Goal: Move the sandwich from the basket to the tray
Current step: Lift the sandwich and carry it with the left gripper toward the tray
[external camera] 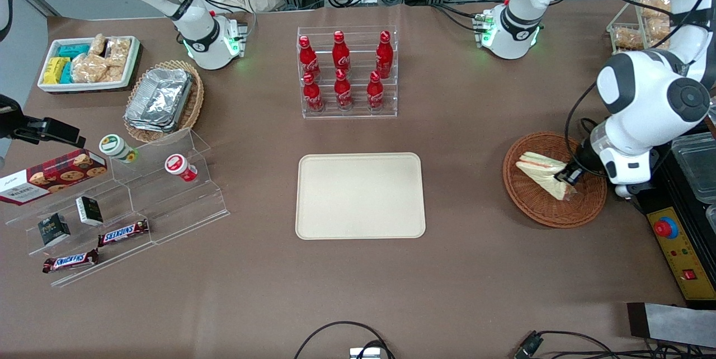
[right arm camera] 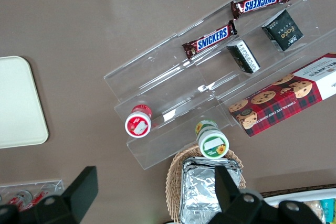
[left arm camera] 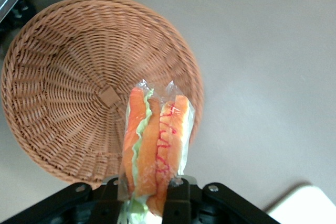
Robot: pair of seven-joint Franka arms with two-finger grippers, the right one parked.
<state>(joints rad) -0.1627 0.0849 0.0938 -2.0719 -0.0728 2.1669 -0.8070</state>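
Observation:
The sandwich (external camera: pixel 538 171) (left arm camera: pixel 157 140) is a plastic-wrapped wedge with orange and green filling, and it hangs over the round reddish-brown basket (external camera: pixel 537 211) (left arm camera: pixel 68 93) at the working arm's end of the table. My left gripper (external camera: pixel 568 177) (left arm camera: pixel 144 200) is shut on the sandwich's wide end, one black finger on each side. Whether the wedge still touches the wicker I cannot tell. The cream-beige tray (external camera: pixel 359 195) (left arm camera: pixel 310 205) (right arm camera: pixel 16 103) lies bare at the table's middle, toward the parked arm from the basket.
A clear rack of red cola bottles (external camera: pixel 347 71) stands farther from the camera than the tray. A yellow control box with a red button (external camera: pixel 665 228) sits beside the basket. The acrylic snack stand (external camera: pixel 128 202), foil-container basket (external camera: pixel 162 100) and white snack bin (external camera: pixel 89 62) lie toward the parked arm's end.

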